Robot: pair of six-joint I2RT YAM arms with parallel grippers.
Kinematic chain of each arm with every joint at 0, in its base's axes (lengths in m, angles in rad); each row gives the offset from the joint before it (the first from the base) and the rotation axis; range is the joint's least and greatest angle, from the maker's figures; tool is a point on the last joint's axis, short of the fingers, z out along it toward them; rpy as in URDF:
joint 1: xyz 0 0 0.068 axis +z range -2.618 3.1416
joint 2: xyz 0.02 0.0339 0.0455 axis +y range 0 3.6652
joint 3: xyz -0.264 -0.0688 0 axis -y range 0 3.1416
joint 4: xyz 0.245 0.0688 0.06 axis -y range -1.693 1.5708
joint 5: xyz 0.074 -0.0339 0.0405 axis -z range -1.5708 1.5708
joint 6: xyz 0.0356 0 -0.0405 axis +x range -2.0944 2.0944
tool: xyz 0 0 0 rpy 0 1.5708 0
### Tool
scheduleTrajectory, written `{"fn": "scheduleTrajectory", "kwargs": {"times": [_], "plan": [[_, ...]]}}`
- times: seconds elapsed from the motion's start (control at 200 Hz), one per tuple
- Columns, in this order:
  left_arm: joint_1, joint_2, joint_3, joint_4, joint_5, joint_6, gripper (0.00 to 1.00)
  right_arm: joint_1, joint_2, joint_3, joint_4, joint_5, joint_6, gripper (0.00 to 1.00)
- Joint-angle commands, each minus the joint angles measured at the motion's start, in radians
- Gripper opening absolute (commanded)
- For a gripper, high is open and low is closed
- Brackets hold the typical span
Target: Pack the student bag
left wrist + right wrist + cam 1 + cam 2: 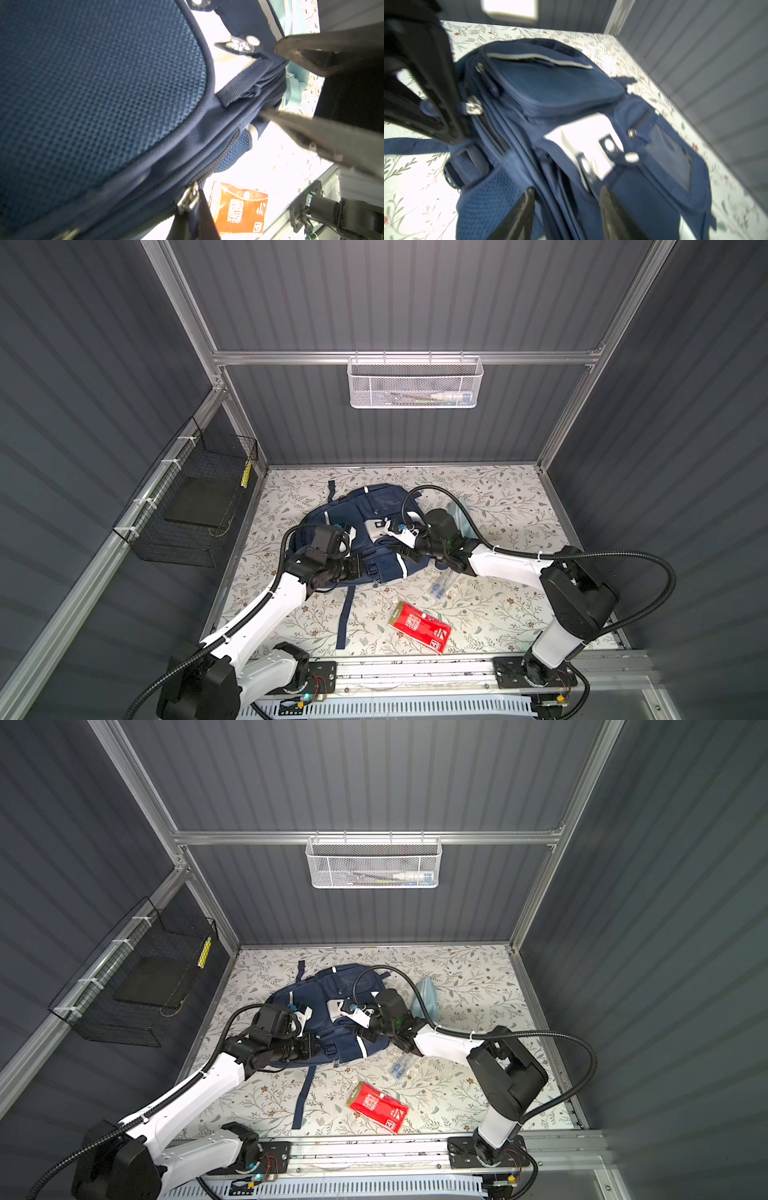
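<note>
Your left gripper [189, 212] is clamped on the zip pull [188, 199] of the bag [374, 506], which lies on the worktop [498, 614] beneath both grippers. Your right gripper [566, 191] stands part open, holding nothing: close it on fabric beside the zip before you pull.

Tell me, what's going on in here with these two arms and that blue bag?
Two robot arms are working on a student bag lying on the floral table. The left end effector is shut on a zip pull of the bag. The right end effector stands open over the bag's folds. A red packet, a clear packet and a light-blue pouch lie on the table outside the bag, not yet packed.
</note>
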Motion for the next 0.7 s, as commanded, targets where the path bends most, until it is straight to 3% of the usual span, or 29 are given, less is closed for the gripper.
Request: {"fn": "scheduleTrajectory", "kwargs": {"times": [0.0, 0.21, 0.38, 0.455, 0.5, 0.56, 0.595, 0.695], "plan": [[-0.005, 0.003, 0.036, 0.009, 0.029, -0.015, 0.0, 0.031, 0.028, 0.003, 0.11, 0.028, -0.115, 0.53], [-0.005, -0.023, 0.016, 0.018, 0.023, -0.028, 0.0, 0.061, 0.077, 0.041, 0.022, -0.126, -0.173, 0.54], [-0.006, -0.023, 0.019, 0.044, 0.048, -0.041, 0.0, 0.083, 0.143, 0.088, 0.028, -0.111, -0.148, 0.52], [-0.007, -0.002, 0.021, 0.059, 0.113, -0.041, 0.0, 0.098, 0.173, 0.115, 0.039, -0.087, -0.142, 0.47], [-0.007, 0.001, 0.014, 0.082, 0.141, -0.042, 0.0, 0.1, 0.185, 0.128, 0.039, -0.099, -0.144, 0.38], [-0.007, -0.008, 0.019, 0.079, 0.136, -0.041, 0.0, 0.095, 0.196, 0.155, -0.014, -0.084, -0.177, 0.11], [-0.007, -0.018, 0.029, 0.063, 0.123, -0.037, 0.0, 0.089, 0.197, 0.16, -0.02, -0.06, -0.189, 0.01], [-0.007, -0.041, 0.063, 0.005, 0.046, -0.033, 0.0, 0.032, 0.168, 0.154, -0.004, -0.066, -0.17, 0.0]]}}
